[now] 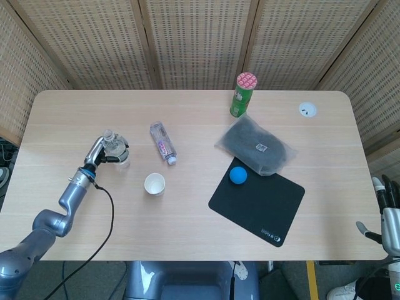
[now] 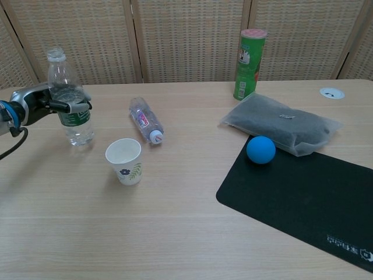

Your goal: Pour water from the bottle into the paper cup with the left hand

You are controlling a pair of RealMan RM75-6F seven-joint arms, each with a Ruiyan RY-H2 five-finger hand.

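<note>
Left hand (image 2: 36, 102) grips the green-labelled bottle (image 2: 67, 99), its wording unreadable.

The desk (image 2: 192, 233) is pale wood with a smooth matt grain. Just above it the upright bottle (image 2: 65, 99) is clear glossy plastic with a green film label, held by a left hand (image 2: 36, 102) of brushed grey metal. Right of that bottle stands a matt white paper cup (image 2: 124, 161), and a second clear plastic bottle (image 2: 144, 119) lies behind the cup. The mat (image 2: 303, 198) is matt black, the ball (image 2: 260, 149) smooth blue, and the pouch (image 2: 280, 122) frosted plastic.
</note>
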